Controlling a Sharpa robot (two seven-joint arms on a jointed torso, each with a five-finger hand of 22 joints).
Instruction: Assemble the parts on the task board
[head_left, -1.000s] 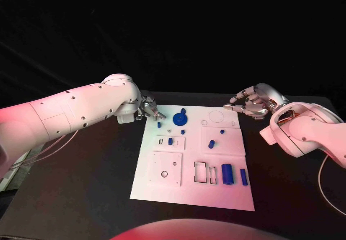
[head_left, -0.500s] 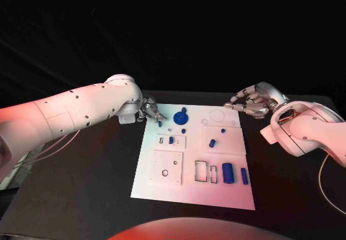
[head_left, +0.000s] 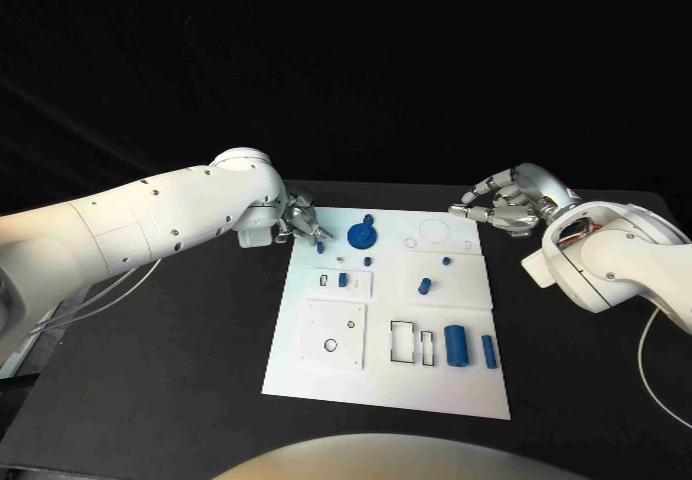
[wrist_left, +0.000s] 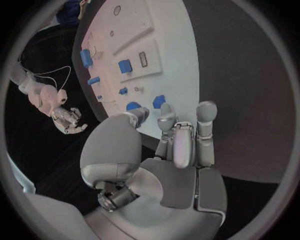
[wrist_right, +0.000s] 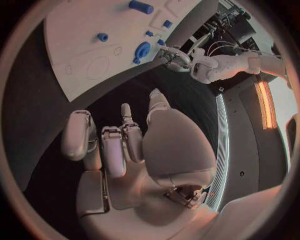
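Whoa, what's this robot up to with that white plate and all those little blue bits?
It is assembling small blue parts on the white task board. Its left hand is at the board's far left corner, fingertips close to a small blue part there; whether it grips that part is unclear. Its right hand hovers beside the board's far right corner, fingers curled, holding nothing. Other pieces, such as the blue round part and the blue cylinder, lie on the board.

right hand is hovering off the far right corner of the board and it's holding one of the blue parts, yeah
Not quite. The right hand does hover off the far right corner of the task board, but it holds nothing: the right wrist view shows its fingers bare, and the blue parts lie on the board.
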